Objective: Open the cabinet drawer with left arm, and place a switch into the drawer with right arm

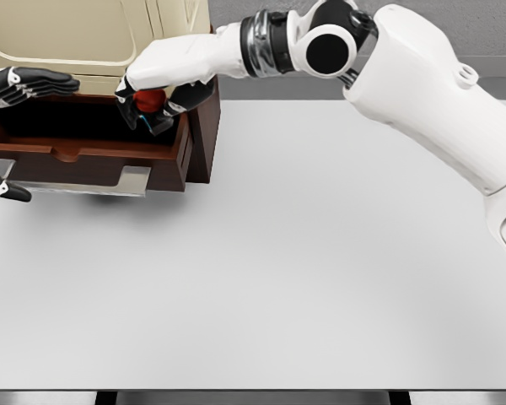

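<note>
A dark brown drawer [164, 156] stands pulled out of the cream cabinet [84, 34] at the upper left. My right hand [148, 105] reaches across from the right and hovers over the drawer's right end, shut on a switch [149, 99] with a red button on a dark base. My left hand [25, 84] sits at the left edge beside the drawer's back left corner, fingers stretched out flat and holding nothing; its thumb tip [4, 190] shows lower down by the drawer front.
The white table [278, 278] spreads wide in front and to the right. A grey handle plate [101, 181] juts from the drawer front. The right upper arm [438, 101] fills the upper right.
</note>
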